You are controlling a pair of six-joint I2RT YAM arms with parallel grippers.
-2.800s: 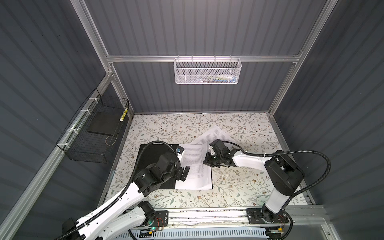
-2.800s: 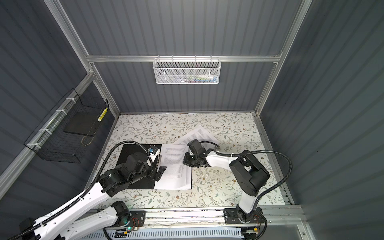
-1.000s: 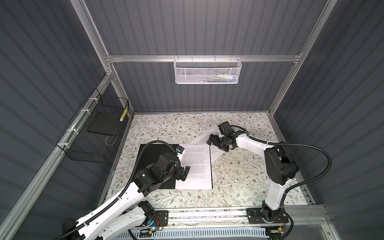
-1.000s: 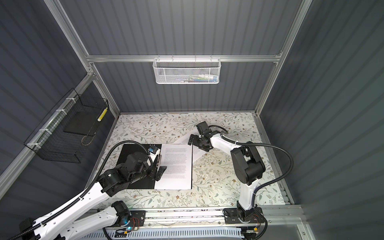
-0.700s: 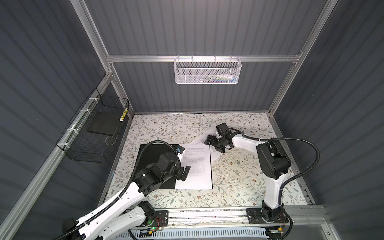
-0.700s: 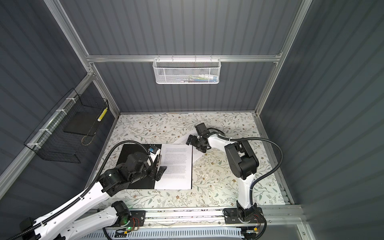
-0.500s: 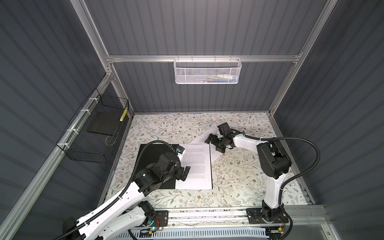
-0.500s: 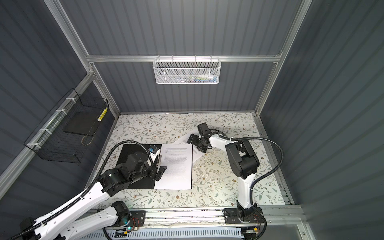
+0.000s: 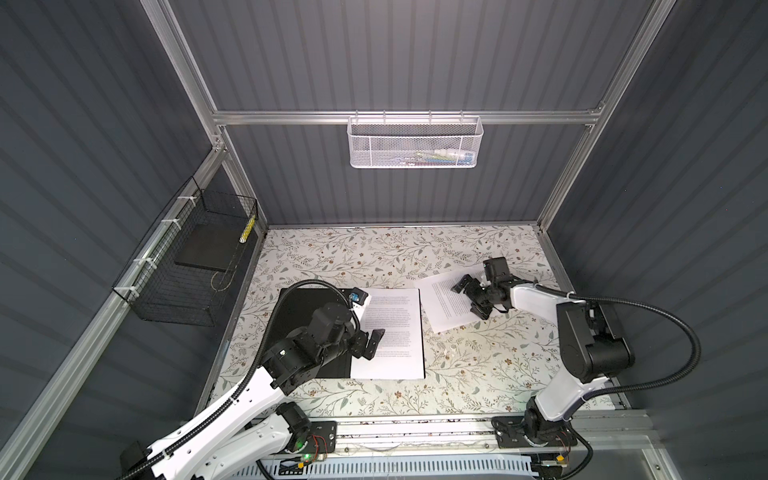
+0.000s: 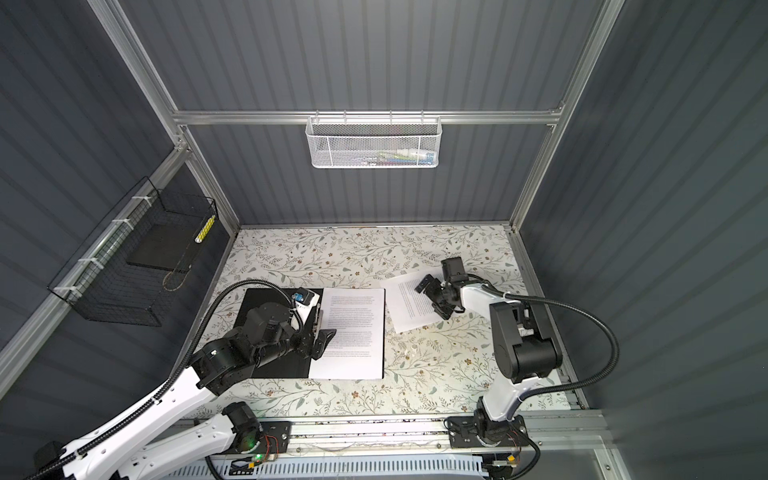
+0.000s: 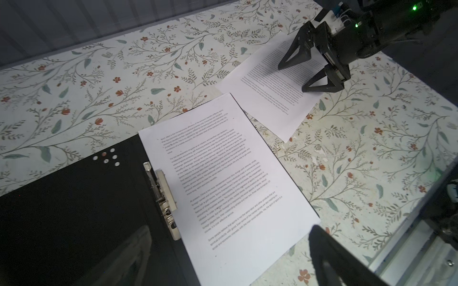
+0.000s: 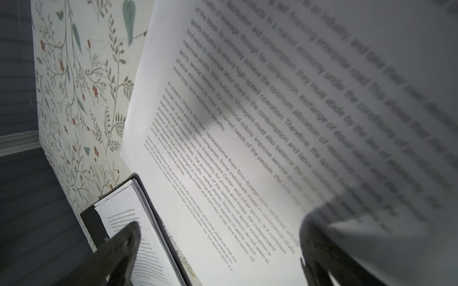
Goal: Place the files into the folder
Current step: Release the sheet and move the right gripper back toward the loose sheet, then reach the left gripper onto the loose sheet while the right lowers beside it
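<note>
- The folder (image 9: 292,312) lies open on the table (image 9: 457,374), black inside up, a printed sheet (image 9: 395,332) on its right half
- A second sheet (image 9: 445,309) lies askew just beside it
- The right gripper (image 9: 467,298), jaws wide, over the second sheet
- The left gripper (image 9: 369,343), jaws wide, empty, above the folder

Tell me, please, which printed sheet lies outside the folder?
The skewed sheet beneath the right hand, on the floral table; the other sheet lies squared inside the open folder.
</note>
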